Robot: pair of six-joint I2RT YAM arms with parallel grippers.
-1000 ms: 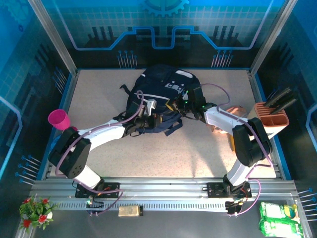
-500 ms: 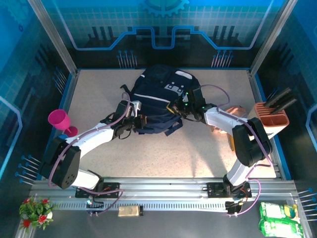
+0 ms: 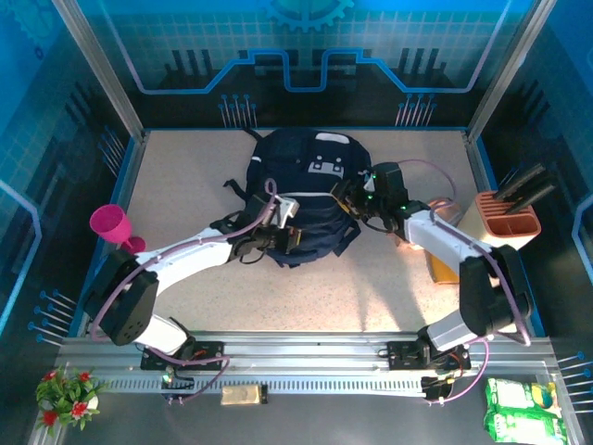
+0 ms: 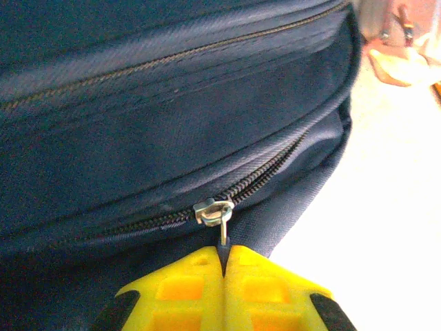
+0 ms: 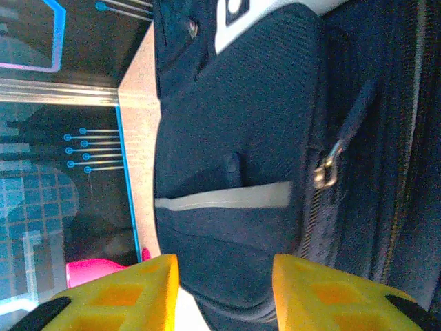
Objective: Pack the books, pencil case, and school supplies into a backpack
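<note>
**Item: backpack [image 3: 310, 185], dark navy, white-grey patches.** It lies flat mid-worktop, between the two arms and touched by both.

**Left pincer [image 4: 224, 261].** Fully closed, its yellow fingers pinching the metal zip pull [image 4: 224, 238]. The slider [image 4: 213, 209] sits directly ahead of the tips, and the bag body rises beyond it.

**Governing relation.** The zip track [image 4: 279, 162] has its long axis running crosswise ahead of the left pincer. It goes level to the pincer's left, then climbs and curves away round the bag's corner to its right. The pull stands square to that line, so the next move looks like a sideways drag along the track. Whether that closes or opens the bag I cannot tell. The left arm has the grip, so it is the one placed for this.

**Right pincer [image 5: 224, 276].** The fingers are parted with nothing between them. It is at the bag's opposite flank, with the fabric just ahead of the tips. It looks placed to steady the bag against the drag.

**Room.**
- Bare worktop [image 3: 371, 287] lies behind the left pincer and off to its right.
- A pinkish-beige piece, probably the pencil case [image 3: 447, 207], lies behind the right pincer, beside its arm.
- An orange-yellow piece [image 3: 442, 270] lies further to the front.
- The block holder [image 3: 507, 221] and pink cup [image 3: 108, 222] stand at the side rims, well apart from the zip.
</note>
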